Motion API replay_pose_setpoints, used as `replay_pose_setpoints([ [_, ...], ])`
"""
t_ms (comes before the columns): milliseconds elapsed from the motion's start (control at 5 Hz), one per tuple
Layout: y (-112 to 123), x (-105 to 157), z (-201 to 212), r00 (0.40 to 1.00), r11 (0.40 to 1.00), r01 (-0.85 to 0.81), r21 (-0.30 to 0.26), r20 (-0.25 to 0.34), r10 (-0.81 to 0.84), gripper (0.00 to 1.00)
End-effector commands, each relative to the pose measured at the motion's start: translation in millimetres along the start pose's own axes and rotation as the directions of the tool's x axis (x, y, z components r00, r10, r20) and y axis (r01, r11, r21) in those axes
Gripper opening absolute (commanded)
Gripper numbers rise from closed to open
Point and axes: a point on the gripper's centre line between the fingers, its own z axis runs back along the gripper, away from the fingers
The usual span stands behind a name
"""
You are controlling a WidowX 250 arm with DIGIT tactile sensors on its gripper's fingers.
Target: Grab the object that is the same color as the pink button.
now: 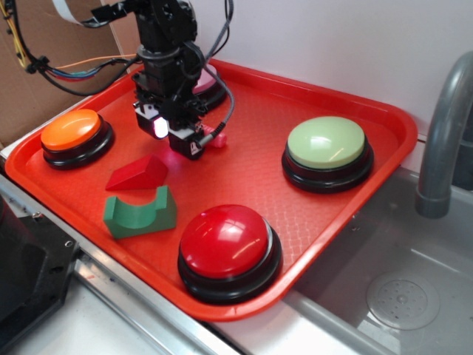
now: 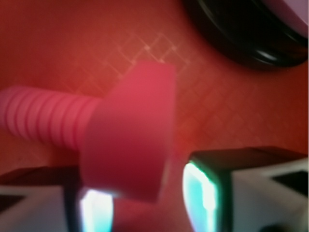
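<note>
The arm reaches steeply down over the tray's [image 1: 355, 103] far-left part. Its hand [image 1: 179, 137] sits low, fingers [image 2: 212, 193] parted around the bolt's [image 2: 130, 135] head; contact unclear. The pink button [image 1: 209, 87] is just behind.

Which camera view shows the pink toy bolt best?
The wrist view: the pink toy bolt fills the picture, blurred, with ribbed shaft and flat head visible. In the exterior view only a small pink part shows beside the claw.
</note>
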Motion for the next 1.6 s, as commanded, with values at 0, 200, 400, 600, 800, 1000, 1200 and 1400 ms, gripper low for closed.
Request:
replay_pose_setpoints([
  [0,11,11,9,0.992,0.985,0.097,0.141,0.065,-0.107,0.00],
  [200,21,9,26,0.988,0.976,0.115,0.187,0.078,-0.132,0.00],
  [400,34,-13,72,0.991,0.983,0.116,0.139,0.051,-0.124,0.00],
  [600,-1,-37,89,0.986,0.984,0.164,0.065,0.008,-0.165,0.00],
  [800,1,-62,141,0.975,0.978,0.210,0.017,-0.073,-0.208,0.00],
  [1000,-1,-73,187,0.951,0.952,0.303,-0.048,-0.043,-0.305,0.00],
  [1200,-7,-74,205,0.958,0.958,0.286,0.001,0.003,-0.286,0.00],
  [1400,-6,-69,203,0.951,0.951,0.308,0.028,-0.037,-0.307,0.00],
])
